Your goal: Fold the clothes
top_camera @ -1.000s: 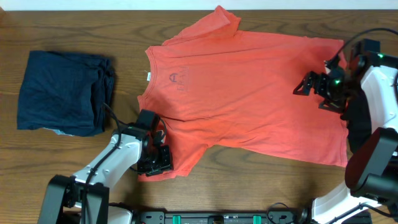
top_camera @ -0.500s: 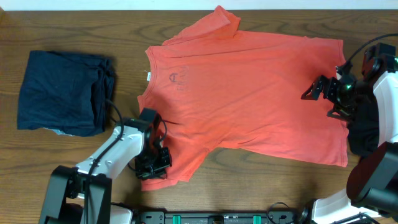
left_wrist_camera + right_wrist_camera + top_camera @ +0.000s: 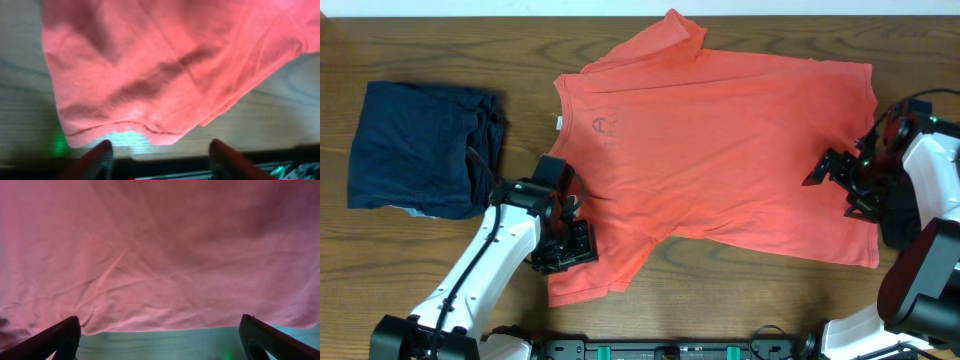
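On worktop (image 3: 720,290), ctr: coral-red T-shirt (image 3: 720,140) spread flat, collar twd L side, hem twd R, one sleeve pointing at far edge, other sleeve (image 3: 585,275) at near edge. Faint logo mark (image 3: 608,128) just beside collar, lettering too dim to read.

At far L, well apart from shirt: navy garment (image 3: 420,145), folded into a rough square, a pale scrap peeking out under its near edge.

L pincer (image 3: 565,248) low over near sleeve, beside its L edge. Seen from L wrist: pincer (image 3: 162,152) spread, fingers (image 3: 102,152) either side of the view, sleeve hem (image 3: 125,127) just ahead of tips, nothing pinched, bare wood btwn tips and cloth.

R pincer (image 3: 835,185) over shirt's hem end, near R side seam. Seen from R wrist: pincer (image 3: 160,335) spread wide, both fingers (image 3: 55,335) at bottom corners, wrinkled red cloth filling the view above a strip of wood, no cloth gripped.

Dark mass (image 3: 898,215) at R edge beside R arm, partly hidden; garment or not, can't tell.
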Motion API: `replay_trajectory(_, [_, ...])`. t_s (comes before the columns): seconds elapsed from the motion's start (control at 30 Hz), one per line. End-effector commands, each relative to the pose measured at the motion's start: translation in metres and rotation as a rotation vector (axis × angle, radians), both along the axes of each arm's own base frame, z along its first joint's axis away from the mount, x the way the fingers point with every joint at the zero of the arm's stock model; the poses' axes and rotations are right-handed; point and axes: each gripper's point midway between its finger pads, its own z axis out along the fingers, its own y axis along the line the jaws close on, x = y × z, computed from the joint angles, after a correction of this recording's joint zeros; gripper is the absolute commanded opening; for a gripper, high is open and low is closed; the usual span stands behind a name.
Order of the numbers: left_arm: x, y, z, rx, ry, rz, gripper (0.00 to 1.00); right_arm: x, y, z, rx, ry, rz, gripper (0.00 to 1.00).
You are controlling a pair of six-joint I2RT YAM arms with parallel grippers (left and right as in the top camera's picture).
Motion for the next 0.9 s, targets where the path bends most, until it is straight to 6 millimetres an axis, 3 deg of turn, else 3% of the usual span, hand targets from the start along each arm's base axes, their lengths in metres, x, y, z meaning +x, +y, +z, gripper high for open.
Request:
replay_trajectory(0.0, [-0.008,0.004,-0.012,0.032,0.012,-0.026,0.67,0.000,-0.006,0.002,-0.015,-0.009,-0.025,0.99])
replay_trajectory(0.5, [-0.028,-0.011,-0.066,0.095,0.133,-0.089,0.66,0.002,-0.005,0.002,-0.009,-0.018,-0.026,0.99])
replay_trajectory(0.6, [-0.035,-0.009,-0.078,0.125,0.199,-0.078,0.52,0.002,-0.005,0.002,-0.009,-0.018,-0.025,0.99])
replay_trajectory(0.73, [-0.042,-0.008,-0.085,0.138,0.251,-0.073,0.09,0.002,-0.005,0.003,-0.009,-0.018,-0.025,0.99])
replay_trajectory(0.87, [-0.039,-0.009,-0.077,0.137,0.247,-0.072,0.06,0.001,-0.005,0.003,-0.008,-0.015,-0.025,0.99])
